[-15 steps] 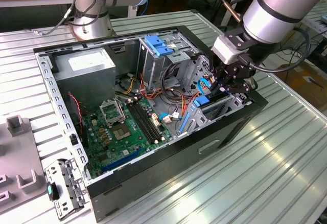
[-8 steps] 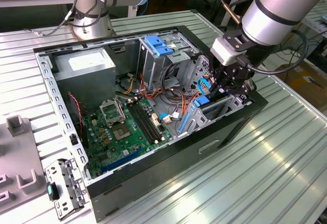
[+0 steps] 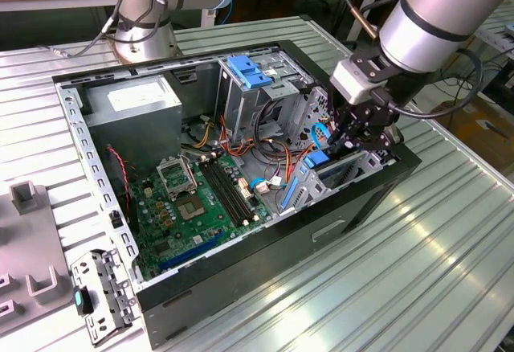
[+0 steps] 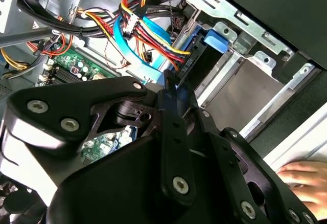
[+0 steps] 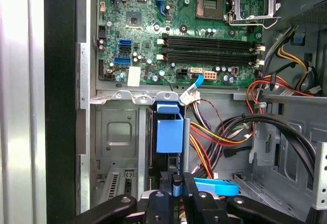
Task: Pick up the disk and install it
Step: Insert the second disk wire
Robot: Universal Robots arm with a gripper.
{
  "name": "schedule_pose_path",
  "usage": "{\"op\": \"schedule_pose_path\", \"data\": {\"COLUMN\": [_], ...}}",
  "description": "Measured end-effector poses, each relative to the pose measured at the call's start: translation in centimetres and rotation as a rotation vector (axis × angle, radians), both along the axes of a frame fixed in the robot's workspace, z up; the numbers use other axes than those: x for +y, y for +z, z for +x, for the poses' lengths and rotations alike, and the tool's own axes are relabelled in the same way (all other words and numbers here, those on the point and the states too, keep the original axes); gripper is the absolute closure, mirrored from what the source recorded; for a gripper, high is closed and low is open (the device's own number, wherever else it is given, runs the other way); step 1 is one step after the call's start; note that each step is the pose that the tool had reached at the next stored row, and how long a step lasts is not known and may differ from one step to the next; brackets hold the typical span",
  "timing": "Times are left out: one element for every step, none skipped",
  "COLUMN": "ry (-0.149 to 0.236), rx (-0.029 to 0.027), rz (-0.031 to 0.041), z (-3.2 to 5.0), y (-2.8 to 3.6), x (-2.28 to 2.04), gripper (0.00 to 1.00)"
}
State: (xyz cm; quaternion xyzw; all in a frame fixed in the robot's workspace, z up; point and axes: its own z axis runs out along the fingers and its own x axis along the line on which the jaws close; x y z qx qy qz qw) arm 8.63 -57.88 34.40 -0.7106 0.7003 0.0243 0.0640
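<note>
The disk (image 5: 169, 132) stands on edge in the drive bay at the front corner of the open computer case (image 3: 265, 268); I see its blue plastic rail and tab, while its metal face is hidden. In the exterior view the blue rail of the disk (image 3: 318, 159) sits low in the bay on that view's right. My gripper (image 5: 177, 187) reaches down into the case directly over it, its two black fingers (image 5: 190, 193) drawn close together on the disk's thin blue upper edge. In the second wrist view the gripper (image 4: 172, 92) meets the disk's blue tab (image 4: 214, 42) beside the bay's metal wall.
Bundles of coloured cables (image 3: 269, 139) crowd the bay. The green motherboard (image 3: 193, 199) lies on the case floor, with a grey power-supply box (image 3: 132, 107) and a metal cage with a blue latch (image 3: 253, 75) behind it. A person's hand (image 4: 301, 179) rests outside the case. A second arm's base (image 3: 144, 22) stands behind the case.
</note>
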Motion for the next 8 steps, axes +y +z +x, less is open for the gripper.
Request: {"op": "schedule_pose_path", "data": {"ry": [0.000,0.000,0.000,0.000,0.000,0.000,0.000,0.000], "rx": [0.0000,0.0000,0.0000,0.0000,0.0000,-0.0002,-0.0005,-0.0007], "rz": [0.0000,-0.0001,-0.0002,0.0000,-0.0001,-0.0002,0.0001,0.0001], "z": [0.00,0.00,0.00,0.00,0.00,0.00,0.00,0.00], "y": [0.22,0.56,0.88,1.19,1.34,1.45,1.49,1.49], "x": [0.00,0.00,0.00,0.00,0.00,0.00,0.00,0.00], "gripper": [0.76,0.76,0.76,0.76,0.76,0.76,0.76,0.78]}}
